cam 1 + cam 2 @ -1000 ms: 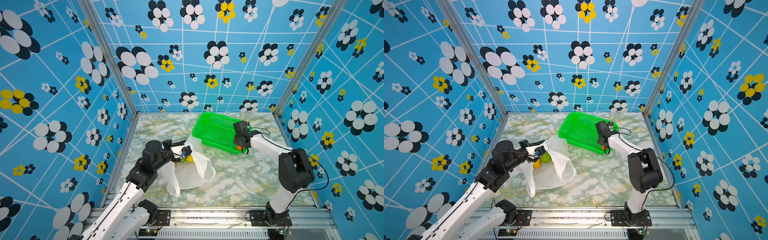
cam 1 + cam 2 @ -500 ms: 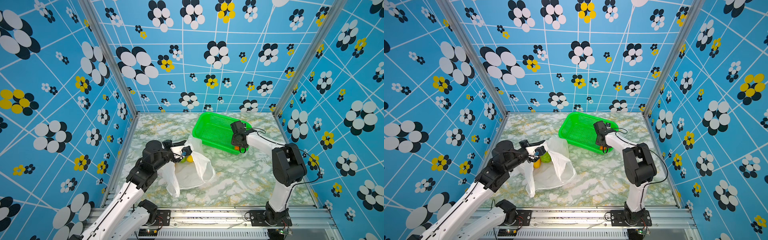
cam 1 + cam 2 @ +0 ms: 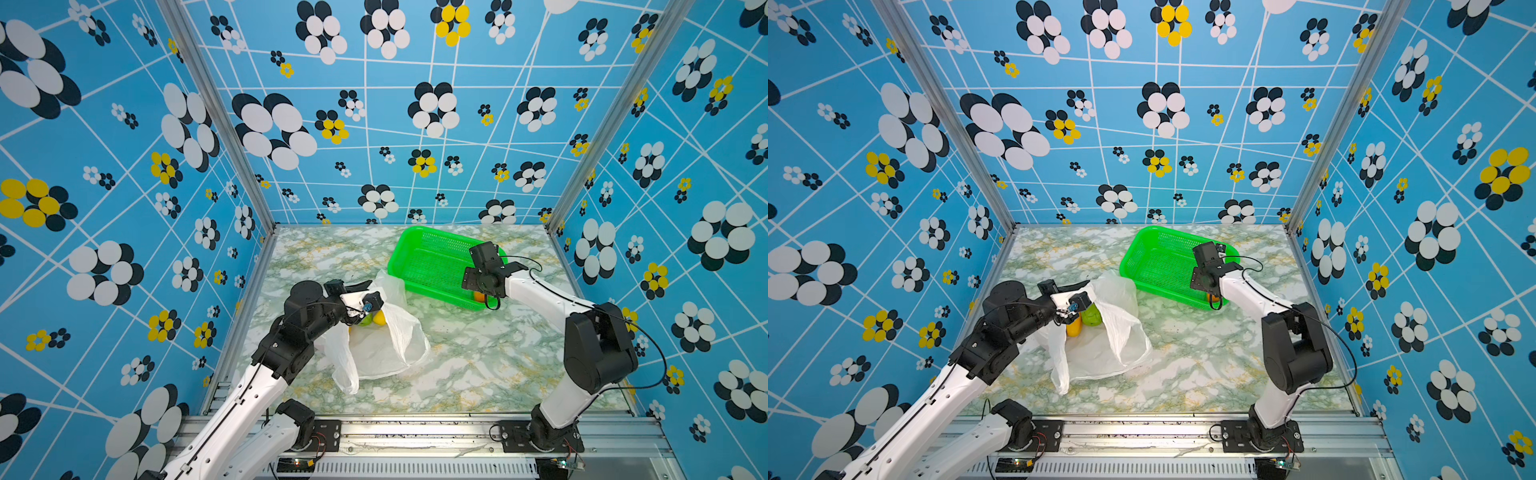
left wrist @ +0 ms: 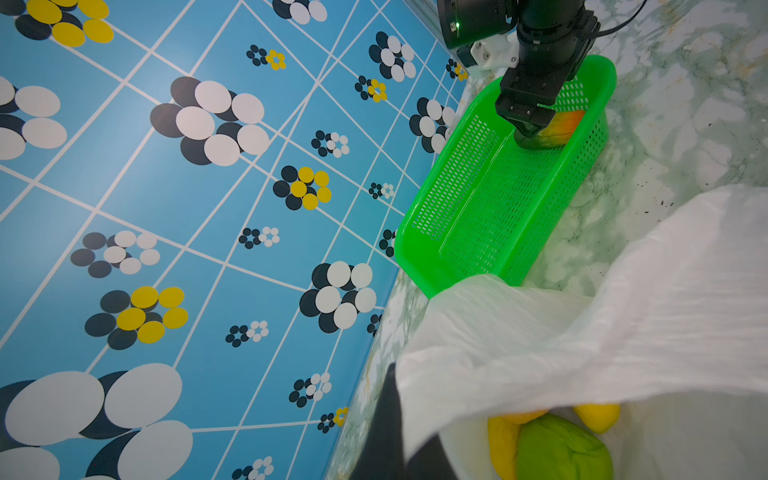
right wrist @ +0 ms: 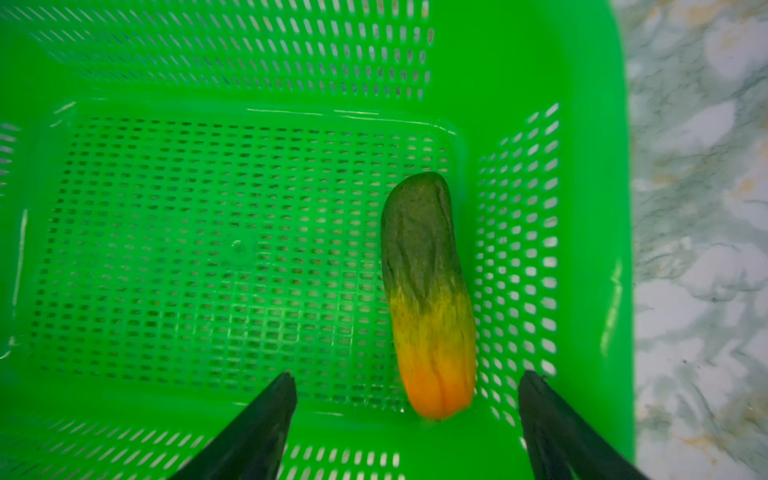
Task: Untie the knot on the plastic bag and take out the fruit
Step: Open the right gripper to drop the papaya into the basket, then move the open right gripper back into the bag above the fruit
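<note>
The white plastic bag [image 3: 386, 349] [image 3: 1113, 349] lies on the marble table with its mouth gaping; the knot is out of view. My left gripper [image 3: 365, 305] [image 4: 399, 399] is shut on the bag's rim [image 4: 623, 316] and holds it up. Inside the bag lie a green fruit [image 4: 561, 451] [image 3: 1091, 315] and yellow ones [image 4: 500, 444] [image 3: 1073, 328]. My right gripper [image 5: 407, 376] [image 3: 478, 291] hangs open inside the green basket [image 5: 208, 83]. A green-orange fruit [image 5: 428, 291] [image 4: 563, 126] lies loose on the basket floor, just ahead of the spread fingers.
The green mesh basket [image 3: 424, 257] [image 3: 1154, 253] sits at the back right of the table, close to the bag. Blue flowered walls [image 3: 124, 208] close in the left, back and right. A metal rail [image 3: 415, 432] runs along the front edge.
My right gripper has opened and let the green-orange fruit drop onto the basket floor after shifting slightly left. The left arm and the bag have stayed put.
</note>
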Robot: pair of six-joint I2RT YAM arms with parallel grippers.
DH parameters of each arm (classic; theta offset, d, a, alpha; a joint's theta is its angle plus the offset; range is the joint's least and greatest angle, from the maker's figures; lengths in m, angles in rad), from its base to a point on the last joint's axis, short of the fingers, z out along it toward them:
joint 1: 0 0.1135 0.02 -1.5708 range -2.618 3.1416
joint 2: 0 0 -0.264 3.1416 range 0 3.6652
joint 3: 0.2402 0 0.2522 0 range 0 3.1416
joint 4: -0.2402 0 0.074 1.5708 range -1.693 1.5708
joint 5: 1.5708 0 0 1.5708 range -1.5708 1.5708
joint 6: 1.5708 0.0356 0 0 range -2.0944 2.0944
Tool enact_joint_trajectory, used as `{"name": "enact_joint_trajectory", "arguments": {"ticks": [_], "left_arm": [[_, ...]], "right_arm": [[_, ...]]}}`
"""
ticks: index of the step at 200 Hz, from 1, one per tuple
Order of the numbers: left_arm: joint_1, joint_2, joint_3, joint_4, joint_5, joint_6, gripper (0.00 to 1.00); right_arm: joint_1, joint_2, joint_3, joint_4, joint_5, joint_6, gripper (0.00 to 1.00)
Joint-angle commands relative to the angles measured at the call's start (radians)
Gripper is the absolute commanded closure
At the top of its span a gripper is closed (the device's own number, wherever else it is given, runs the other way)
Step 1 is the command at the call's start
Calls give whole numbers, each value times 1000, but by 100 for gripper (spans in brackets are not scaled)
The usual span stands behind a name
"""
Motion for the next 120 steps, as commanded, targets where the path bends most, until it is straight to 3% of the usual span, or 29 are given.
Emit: {"name": "enact_joint_trajectory", "arguments": {"ticks": [1,7,13,26,49,68,81,91,101,120], "left_arm": [[8,-12,-8,24,12,-6,100],[8,-13,-10,25,11,-6,100],[7,-14,-11,28,12,-6,100],[9,-12,-13,33,19,-7,100],[16,-5,-4,23,27,-13,100],[9,-13,-14,31,13,-6,100],[6,-16,-15,33,12,-4,100],[6,-14,-13,32,15,-6,100],[6,-13,-11,27,15,-6,100],[6,-15,-12,29,11,-4,100]], "right_arm": [[26,-147,-53,59,23,-33,14],[34,-197,-80,87,21,-45,13],[40,-250,-113,121,17,-50,1],[42,-363,-163,147,66,7,1],[42,-561,-266,166,232,257,1],[38,-696,-360,300,162,243,1],[37,-732,-333,268,95,246,1],[36,-758,-312,215,104,264,1],[35,-809,-373,279,131,258,1],[18,-908,-495,483,-8,113,1]]}}
